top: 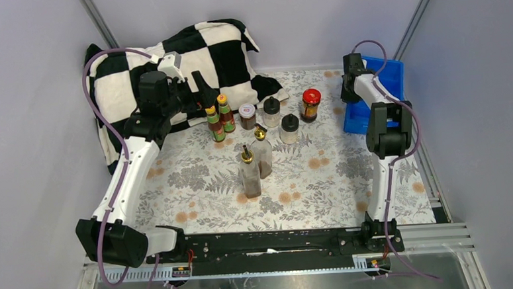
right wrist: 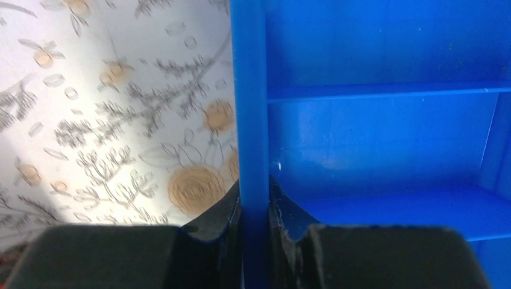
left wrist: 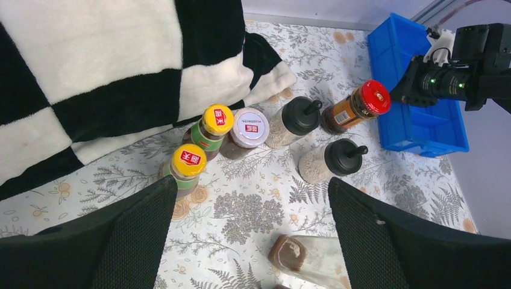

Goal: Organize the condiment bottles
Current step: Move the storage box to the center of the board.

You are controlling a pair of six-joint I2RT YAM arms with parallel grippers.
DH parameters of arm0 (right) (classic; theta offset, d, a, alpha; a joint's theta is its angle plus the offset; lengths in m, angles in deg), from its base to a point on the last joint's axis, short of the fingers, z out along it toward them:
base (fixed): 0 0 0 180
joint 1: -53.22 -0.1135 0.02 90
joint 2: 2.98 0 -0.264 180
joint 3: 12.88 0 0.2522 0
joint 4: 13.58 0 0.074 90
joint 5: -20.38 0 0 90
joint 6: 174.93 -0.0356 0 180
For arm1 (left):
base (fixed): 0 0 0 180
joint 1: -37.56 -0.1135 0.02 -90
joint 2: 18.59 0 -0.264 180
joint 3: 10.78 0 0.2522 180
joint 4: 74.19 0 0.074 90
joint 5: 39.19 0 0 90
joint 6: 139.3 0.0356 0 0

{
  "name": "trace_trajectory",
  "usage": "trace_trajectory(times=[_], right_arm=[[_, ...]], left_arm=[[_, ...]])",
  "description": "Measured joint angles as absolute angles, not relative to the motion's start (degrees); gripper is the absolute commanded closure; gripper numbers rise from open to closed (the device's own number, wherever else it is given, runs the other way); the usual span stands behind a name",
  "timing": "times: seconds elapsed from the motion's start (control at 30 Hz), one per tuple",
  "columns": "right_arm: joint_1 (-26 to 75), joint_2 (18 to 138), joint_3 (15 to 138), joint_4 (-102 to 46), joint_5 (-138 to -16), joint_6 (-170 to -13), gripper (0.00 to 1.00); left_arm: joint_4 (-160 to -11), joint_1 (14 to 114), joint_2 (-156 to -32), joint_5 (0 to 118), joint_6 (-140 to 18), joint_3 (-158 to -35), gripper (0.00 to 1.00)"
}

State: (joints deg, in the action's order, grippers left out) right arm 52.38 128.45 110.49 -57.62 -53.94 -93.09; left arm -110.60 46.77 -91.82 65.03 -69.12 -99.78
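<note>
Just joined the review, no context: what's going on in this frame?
The right gripper is clamped on the side wall of the blue tray, at the table's far right. The left gripper hangs open near the two orange-capped sauce bottles, holding nothing. All eight condiment bottles stand on the floral cloth. None shows in the tray, so sorting hasn't begun.
</note>
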Motion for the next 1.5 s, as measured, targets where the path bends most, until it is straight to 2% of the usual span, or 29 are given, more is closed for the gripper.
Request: trace_trajectory(times=[0.53,0.73,1.0,1.3,1.5], right_arm=[[51.7,100.5,84.0,-60.7,-53.1,-100.7,1.0],[46.6,87.4,72.0,-59.8,-53.1,-102.7,1.0],[34.1,80.5,62.0,-60.6,-52.7,-105.2,1.0],[30.2,72.9,55.1,-61.4,-51.4,-108.3,1.0],[25.6,71.9,49.6,-61.2,-51.2,-110.5,1.0]], left_arm=[[-110.9,46.8,-86.7,67.7,-71.6,-97.8,0.01],[-111.9,46.8,-83.9,68.6,-72.3,-96.7,0.01],[-112.5,46.8,-80.4,69.0,-72.8,-95.0,0.01],[-114.2,46.8,-77.8,69.1,-73.1,-93.5,0.01],[-114.7,46.8,-76.8,69.1,-73.8,-92.8,0.01]])
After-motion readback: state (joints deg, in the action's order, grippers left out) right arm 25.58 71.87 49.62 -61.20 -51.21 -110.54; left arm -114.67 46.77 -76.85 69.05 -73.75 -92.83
